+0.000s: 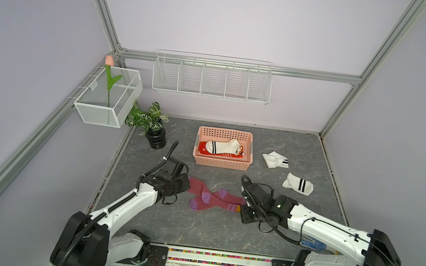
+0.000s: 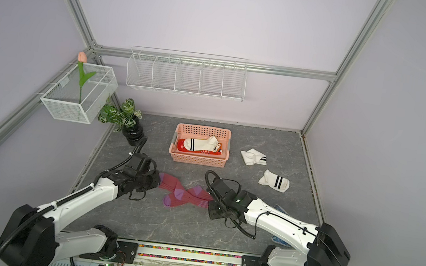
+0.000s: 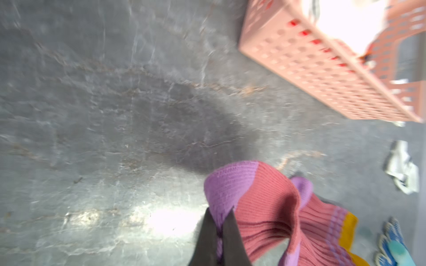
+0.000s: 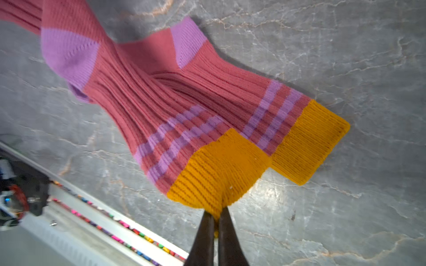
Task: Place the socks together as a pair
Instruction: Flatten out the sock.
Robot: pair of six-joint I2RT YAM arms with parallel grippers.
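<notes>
Right wrist view has the right gripper (image 4: 216, 213) clamped tight on a mustard cuff of the two ribbed maroon socks with purple toes (image 4: 161, 92), lying crossed on the grey marbled tabletop (image 4: 322, 57) in front of the pink perforated plastic basket (image 1: 221, 165), while the left gripper (image 3: 220, 214) pinches a purple toe.

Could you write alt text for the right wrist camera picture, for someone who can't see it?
The right gripper, shut, pinches the mustard cuff of a ribbed maroon sock. Its matching sock lies partly beneath it, cuffs side by side, on a grey marbled table.
</notes>
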